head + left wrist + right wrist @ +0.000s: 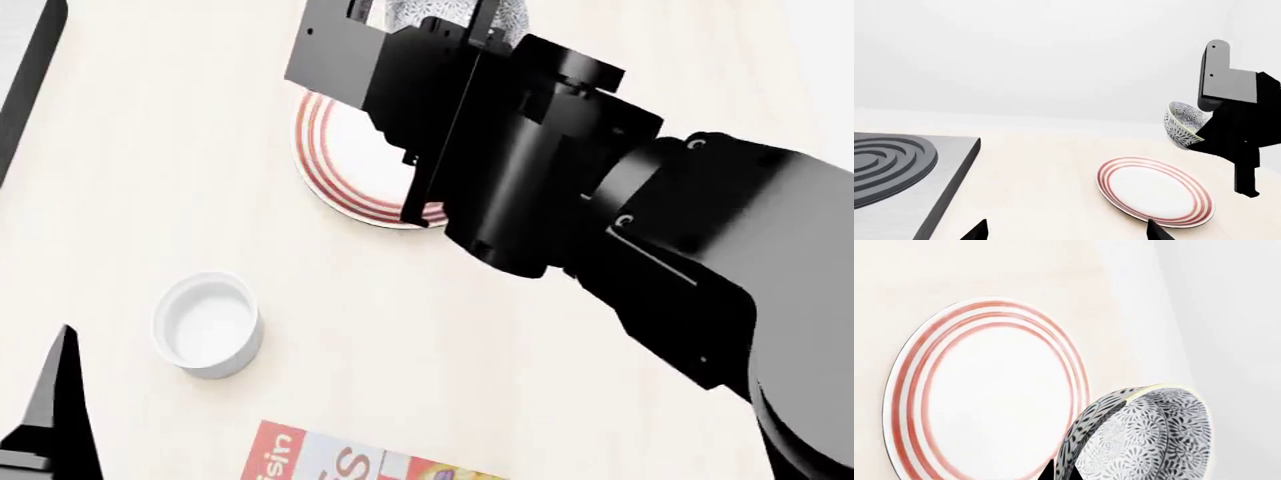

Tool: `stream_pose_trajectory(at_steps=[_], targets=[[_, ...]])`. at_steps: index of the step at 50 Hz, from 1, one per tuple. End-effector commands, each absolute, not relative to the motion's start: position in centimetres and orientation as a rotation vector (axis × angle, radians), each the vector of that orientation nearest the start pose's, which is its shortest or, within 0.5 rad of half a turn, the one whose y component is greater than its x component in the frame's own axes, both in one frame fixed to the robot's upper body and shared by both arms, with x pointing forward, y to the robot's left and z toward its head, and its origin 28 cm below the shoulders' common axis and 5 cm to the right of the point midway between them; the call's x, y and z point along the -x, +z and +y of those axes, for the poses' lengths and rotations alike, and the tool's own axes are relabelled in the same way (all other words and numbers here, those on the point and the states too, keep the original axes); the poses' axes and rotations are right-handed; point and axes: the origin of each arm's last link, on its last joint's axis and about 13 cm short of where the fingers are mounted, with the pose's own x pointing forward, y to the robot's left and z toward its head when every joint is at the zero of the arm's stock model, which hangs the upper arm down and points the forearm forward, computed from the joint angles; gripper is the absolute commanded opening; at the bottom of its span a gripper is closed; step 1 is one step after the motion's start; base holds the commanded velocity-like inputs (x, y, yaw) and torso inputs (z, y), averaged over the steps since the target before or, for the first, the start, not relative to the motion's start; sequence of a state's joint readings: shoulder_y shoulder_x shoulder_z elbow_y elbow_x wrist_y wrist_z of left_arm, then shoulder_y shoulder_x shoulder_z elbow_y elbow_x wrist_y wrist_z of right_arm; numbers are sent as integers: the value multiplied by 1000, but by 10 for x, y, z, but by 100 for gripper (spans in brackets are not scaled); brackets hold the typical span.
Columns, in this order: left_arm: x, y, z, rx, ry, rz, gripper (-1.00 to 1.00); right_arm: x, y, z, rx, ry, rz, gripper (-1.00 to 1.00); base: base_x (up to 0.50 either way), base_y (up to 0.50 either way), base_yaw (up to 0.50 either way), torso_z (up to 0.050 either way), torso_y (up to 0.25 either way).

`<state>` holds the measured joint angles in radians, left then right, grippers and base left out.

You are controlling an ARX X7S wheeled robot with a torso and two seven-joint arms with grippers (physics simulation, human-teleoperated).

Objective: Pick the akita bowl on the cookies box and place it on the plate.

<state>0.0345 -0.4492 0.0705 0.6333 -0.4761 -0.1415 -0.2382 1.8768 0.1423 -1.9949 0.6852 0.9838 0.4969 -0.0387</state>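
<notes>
The akita bowl [1141, 435], speckled black and white, hangs tilted in the air with my right gripper [1066, 471] shut on its rim, one finger on each side of the wall. The left wrist view shows the bowl [1183, 125] above the far side of the plate [1154, 192], not touching it. The plate [984, 390] is white with red rings and nothing lies on it. In the head view my right arm hides most of the plate [334, 150] and the bowl [434, 12]. The cookies box [340, 458] lies at the near edge with nothing showing on it. My left gripper [1067, 235] is open and holds nothing.
A small white cup [207, 323] stands between the cookies box and the plate. A stove [894, 165] with dark ring burners sits to the left of the plate on the pale counter [1041, 170]. A white wall rises behind the counter.
</notes>
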Motion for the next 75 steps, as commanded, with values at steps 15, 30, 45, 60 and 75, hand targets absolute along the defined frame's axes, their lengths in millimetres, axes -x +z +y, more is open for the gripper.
stream_pose_trajectory(at_steps=[15, 30, 45, 60, 75], targets=[[-182, 133, 242, 105, -129, -370, 100, -424, 287, -41, 1164, 407, 135, -100, 0, 0, 0, 0, 0], [-182, 133, 243, 117, -131, -386, 100, -425, 278, -39, 1176, 421, 147, -100, 0, 0, 0, 7, -157], [-183, 131, 242, 131, -125, -349, 100, -425, 273, -40, 1202, 409, 158, -100, 0, 0, 0, 1, -17], [-183, 132, 242, 131, -126, -349, 100, -426, 280, -42, 1200, 387, 159, 100, 0, 0, 0, 0, 0], [-184, 132, 242, 126, -121, -345, 100, -406, 294, -53, 1210, 394, 139, 100, 0, 0, 0, 0, 0]])
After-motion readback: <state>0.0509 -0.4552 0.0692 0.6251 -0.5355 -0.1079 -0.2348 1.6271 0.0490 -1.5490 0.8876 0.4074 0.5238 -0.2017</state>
